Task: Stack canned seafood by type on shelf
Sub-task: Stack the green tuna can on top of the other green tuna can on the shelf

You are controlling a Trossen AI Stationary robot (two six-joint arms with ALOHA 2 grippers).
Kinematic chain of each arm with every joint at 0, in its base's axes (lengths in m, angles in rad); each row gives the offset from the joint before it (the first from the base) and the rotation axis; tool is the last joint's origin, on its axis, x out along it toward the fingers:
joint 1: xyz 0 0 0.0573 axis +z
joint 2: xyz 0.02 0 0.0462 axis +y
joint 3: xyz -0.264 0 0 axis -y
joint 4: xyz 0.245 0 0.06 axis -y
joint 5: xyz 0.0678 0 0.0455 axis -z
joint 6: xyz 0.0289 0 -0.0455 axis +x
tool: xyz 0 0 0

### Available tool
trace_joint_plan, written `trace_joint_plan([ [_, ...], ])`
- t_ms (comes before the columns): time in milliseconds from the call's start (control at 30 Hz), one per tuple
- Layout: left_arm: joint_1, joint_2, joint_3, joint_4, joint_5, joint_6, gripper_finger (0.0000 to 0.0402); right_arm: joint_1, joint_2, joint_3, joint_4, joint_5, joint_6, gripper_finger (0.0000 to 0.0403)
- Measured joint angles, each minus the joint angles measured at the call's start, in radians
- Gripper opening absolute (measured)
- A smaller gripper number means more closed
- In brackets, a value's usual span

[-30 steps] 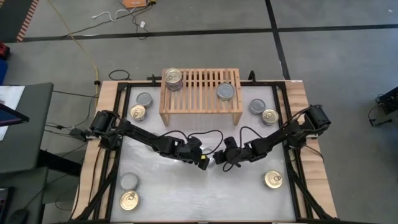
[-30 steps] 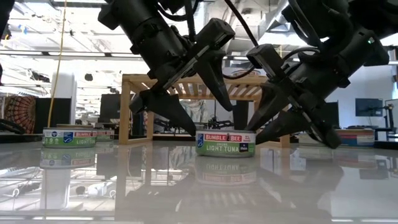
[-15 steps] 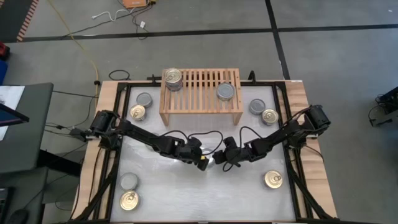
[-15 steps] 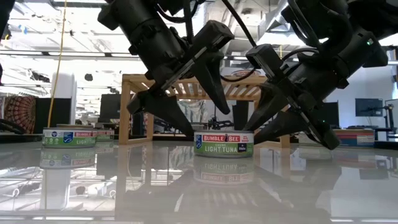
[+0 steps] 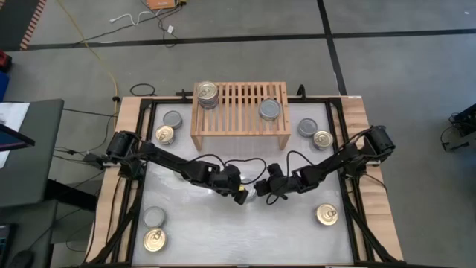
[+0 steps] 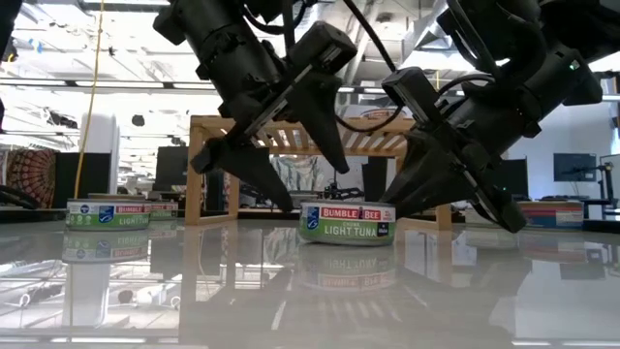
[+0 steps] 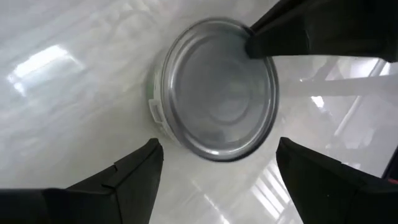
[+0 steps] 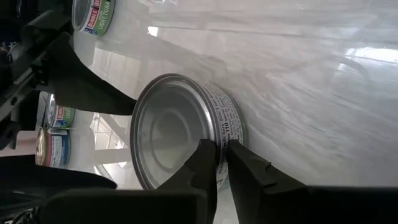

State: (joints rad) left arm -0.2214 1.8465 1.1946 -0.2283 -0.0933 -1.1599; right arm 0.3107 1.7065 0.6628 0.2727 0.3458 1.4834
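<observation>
I observe the tin (image 6: 347, 223) on the bench (image 6: 310, 301) in front of the shelf (image 5: 239, 109). Right gripper (image 8: 221, 163) pinches its rim; left gripper (image 7: 214, 168) straddles it, spread wide, holding nothing.

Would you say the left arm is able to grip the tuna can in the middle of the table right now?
Probably not cleanly: the left gripper is open around the tuna can, but the right gripper is already pinching its rim.

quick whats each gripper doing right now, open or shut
left gripper: open, fingers either side of the tuna can, not gripping it.
right gripper: shut, pinching that can's rim at the table's middle.
</observation>
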Motion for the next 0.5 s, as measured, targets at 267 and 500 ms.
trace_joint_plan([
  [267, -0.004, 0.000, -0.103, 0.190, 0.049, -0.094, 0.0299, 0.002, 0.000, 0.000, -0.003, 0.000, 0.000, 0.0063],
  [500, -0.018, 0.000, -0.170, 0.293, 0.046, -0.161, 0.0299, 0.002, 0.000, 0.000, -0.007, 0.000, 0.001, 0.0063],
])
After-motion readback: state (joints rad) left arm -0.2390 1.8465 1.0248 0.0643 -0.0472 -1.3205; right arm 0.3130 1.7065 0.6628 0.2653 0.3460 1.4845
